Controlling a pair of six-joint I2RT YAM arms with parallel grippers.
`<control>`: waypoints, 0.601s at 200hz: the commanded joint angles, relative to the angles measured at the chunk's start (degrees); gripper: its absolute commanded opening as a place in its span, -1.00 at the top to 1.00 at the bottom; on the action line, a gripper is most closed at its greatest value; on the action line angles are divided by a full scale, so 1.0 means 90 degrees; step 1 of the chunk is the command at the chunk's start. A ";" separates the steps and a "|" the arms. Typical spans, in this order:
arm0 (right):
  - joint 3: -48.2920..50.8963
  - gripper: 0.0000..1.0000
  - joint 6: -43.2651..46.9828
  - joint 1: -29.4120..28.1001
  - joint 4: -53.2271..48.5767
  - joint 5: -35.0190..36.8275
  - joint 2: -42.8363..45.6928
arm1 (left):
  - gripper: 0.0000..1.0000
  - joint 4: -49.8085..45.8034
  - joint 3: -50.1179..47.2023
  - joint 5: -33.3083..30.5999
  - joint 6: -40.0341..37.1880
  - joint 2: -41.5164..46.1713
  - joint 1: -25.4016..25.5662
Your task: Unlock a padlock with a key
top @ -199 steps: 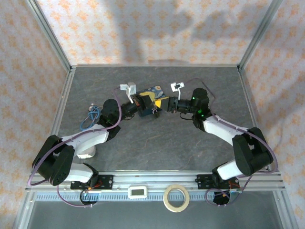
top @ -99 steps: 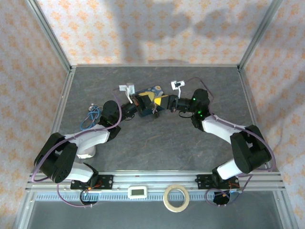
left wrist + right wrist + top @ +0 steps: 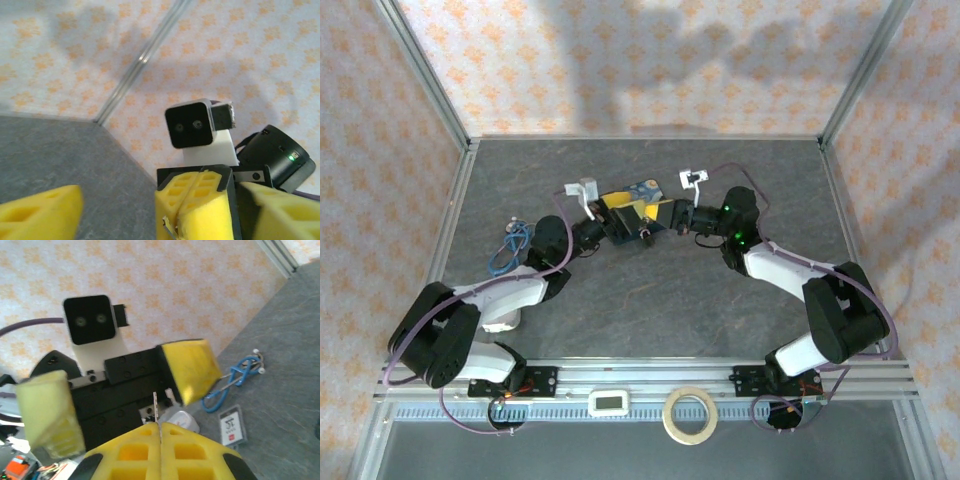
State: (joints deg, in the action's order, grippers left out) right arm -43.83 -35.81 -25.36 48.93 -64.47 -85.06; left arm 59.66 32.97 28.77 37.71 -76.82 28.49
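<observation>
Pads of my right gripper [image 3: 160, 429] are pressed together on the key [image 3: 155, 409], a thin sliver standing up from their seam and aimed at my left gripper [image 3: 120, 390]. That one faces it with jaws wide and holds nothing. Just below, between both grippers, is a small dark thing that I take for the padlock [image 3: 646, 236]. Whether it hangs on the key I cannot tell. I judge this tight pinch is there to steady the key for turning.

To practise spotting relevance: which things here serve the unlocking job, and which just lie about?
Job in hand:
key, pinched in the shut right claw
open left claw

Lying about:
blue tin
blue cable
white tag
tape roll
small white device
</observation>
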 commanded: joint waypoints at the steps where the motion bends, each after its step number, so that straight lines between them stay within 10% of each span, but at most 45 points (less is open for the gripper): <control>1: -0.0238 1.00 0.0822 -0.0026 -0.0904 0.0284 0.0084 | -0.71 -0.0169 -0.0108 -0.0401 0.0097 0.0259 -0.0135; 120: -0.0376 1.00 0.1191 -0.0019 -0.1452 -0.0261 0.0017 | 0.24 0.0803 0.0274 0.0963 0.1273 -0.0927 -0.0094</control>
State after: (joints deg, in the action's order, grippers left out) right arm -45.30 -26.57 -25.36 35.73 -65.17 -85.06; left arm 61.91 33.06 34.33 47.55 -84.71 27.38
